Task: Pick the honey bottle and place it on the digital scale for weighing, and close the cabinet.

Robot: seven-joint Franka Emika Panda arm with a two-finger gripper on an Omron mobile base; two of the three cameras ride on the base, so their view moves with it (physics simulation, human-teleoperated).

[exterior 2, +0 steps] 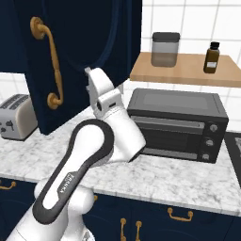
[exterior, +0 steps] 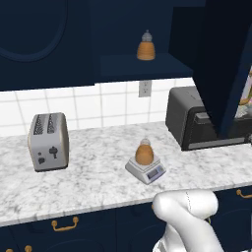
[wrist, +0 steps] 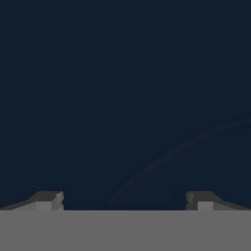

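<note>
A honey bottle [exterior: 143, 152] stands upright on the square plate of the digital scale [exterior: 152, 172], on the marble counter. A second bottle just like it [exterior: 146, 47] sits on the open cabinet's shelf [exterior: 147, 66]. The cabinet door [exterior: 221, 64] hangs open over the counter, and its gold handle [exterior 2: 51, 66] shows in the right base view. My arm reaches up to the door's outer face [exterior 2: 94, 42]. In the hand view my gripper [wrist: 125, 201] is open, fingertips [wrist: 49, 200] wide apart, close to the navy door panel [wrist: 125, 98] with nothing between them.
A silver toaster [exterior: 48, 140] stands at the counter's left. A black toaster oven [exterior 2: 176, 124] sits to the right, under a wooden shelf [exterior 2: 183, 70] holding a grey jar [exterior 2: 165, 49] and a brown bottle [exterior 2: 212, 57]. Navy drawers [exterior: 64, 231] run below the counter.
</note>
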